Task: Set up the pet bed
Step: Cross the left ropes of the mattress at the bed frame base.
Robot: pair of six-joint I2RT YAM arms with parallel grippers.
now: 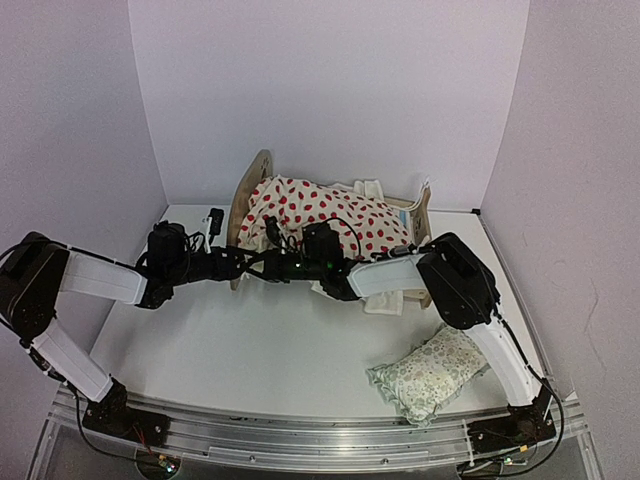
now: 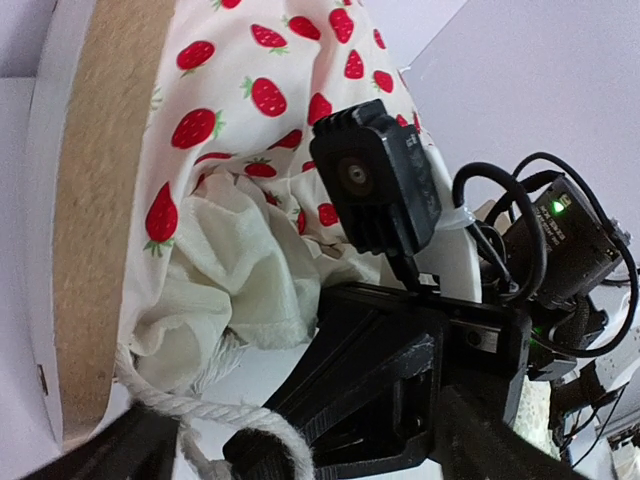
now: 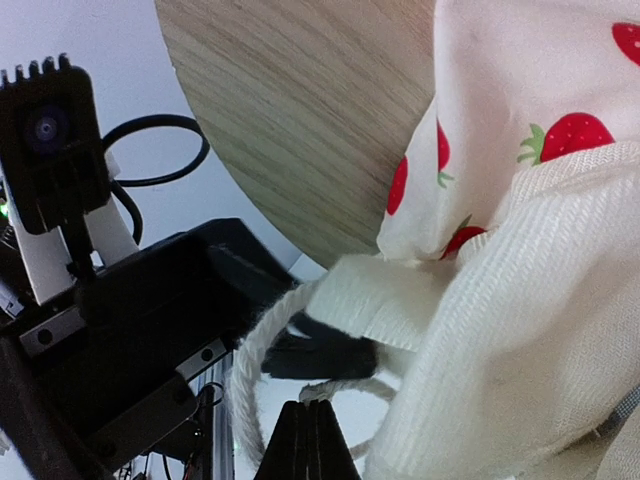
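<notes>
While the pet bed (image 3: 300,120) lies just beyond, left jaws gape; right jaws press together.

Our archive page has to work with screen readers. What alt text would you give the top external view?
The robot's left arm and right arm reach inward and meet at the near side of a small wooden pet bed heaped with a cream, red-spotted cushion. A floral pillow lies on the white table by the right arm's base.
</notes>
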